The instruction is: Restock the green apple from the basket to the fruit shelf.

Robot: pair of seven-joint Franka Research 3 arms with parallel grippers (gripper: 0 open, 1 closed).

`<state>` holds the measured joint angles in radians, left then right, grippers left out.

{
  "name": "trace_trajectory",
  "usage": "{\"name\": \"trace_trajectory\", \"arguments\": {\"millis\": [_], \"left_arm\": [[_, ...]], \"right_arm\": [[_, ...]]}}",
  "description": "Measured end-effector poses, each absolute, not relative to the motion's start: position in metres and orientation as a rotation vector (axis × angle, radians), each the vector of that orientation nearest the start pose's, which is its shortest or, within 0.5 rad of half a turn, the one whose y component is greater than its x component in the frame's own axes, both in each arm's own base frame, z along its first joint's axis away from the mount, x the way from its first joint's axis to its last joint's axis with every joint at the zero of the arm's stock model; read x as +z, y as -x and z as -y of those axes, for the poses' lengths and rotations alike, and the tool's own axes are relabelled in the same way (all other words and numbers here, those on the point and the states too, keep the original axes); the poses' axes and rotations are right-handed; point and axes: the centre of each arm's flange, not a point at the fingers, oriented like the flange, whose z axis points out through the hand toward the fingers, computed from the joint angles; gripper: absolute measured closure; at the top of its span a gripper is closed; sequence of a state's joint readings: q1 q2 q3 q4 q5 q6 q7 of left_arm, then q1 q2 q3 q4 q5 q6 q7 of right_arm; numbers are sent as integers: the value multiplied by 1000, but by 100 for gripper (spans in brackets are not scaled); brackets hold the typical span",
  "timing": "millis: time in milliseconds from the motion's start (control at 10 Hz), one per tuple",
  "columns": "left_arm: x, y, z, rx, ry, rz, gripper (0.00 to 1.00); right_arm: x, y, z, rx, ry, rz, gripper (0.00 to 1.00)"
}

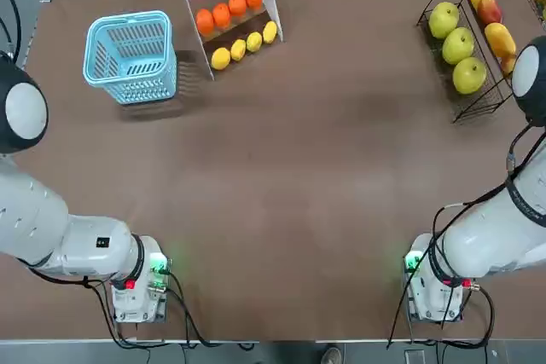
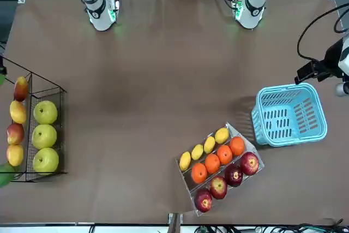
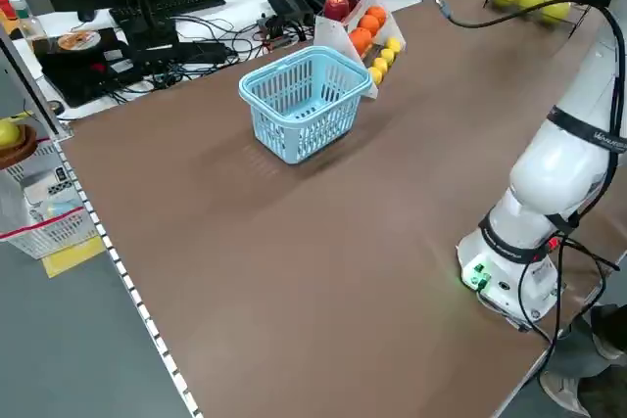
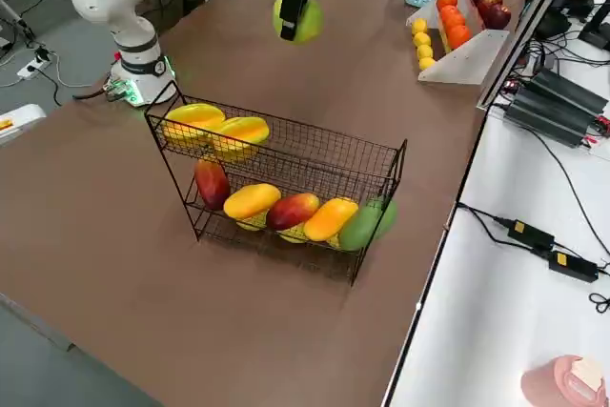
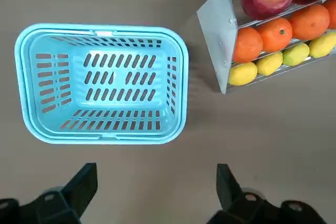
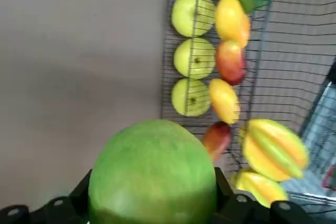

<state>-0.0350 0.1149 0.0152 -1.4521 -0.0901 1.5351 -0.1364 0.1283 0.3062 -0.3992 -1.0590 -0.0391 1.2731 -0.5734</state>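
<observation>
- Basket, tabletop's far left corner: no apple inside; removal judged complete.
- Left gripper, near basket: released, unladen.
- Right gripper, near rack: grasped green apple aloft.
- Black wire rack, far right corner: placement and release remained.

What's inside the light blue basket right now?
Nothing shows inside the basket; its slotted floor is in plain view from the left wrist. No part of the floor is covered there, though the table underneath shows only through the slots.

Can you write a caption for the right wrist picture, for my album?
The right tool grips a green apple, with the fruit shelf beyond it.
</observation>
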Motion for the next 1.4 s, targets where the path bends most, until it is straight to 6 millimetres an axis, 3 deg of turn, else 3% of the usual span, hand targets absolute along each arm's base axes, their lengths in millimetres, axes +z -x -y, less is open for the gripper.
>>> {"name": "trace_trajectory", "arguments": {"millis": [200, 600, 1100, 1400], "left_arm": [[612, -586, 24, 63, 3222, 180, 0], [608, -586, 45, 79, 3225, 125, 0], [608, -588, 44, 71, 3226, 128, 0], [619, -585, 50, 39, 3230, 111, 0]], "right_arm": [[666, -598, 148, 168, 3211, 660, 12], [630, -629, 188, 167, 3207, 886, 12], [619, -652, 207, 97, 3213, 1123, 12], [595, -667, 213, 116, 3213, 1149, 12]]}}
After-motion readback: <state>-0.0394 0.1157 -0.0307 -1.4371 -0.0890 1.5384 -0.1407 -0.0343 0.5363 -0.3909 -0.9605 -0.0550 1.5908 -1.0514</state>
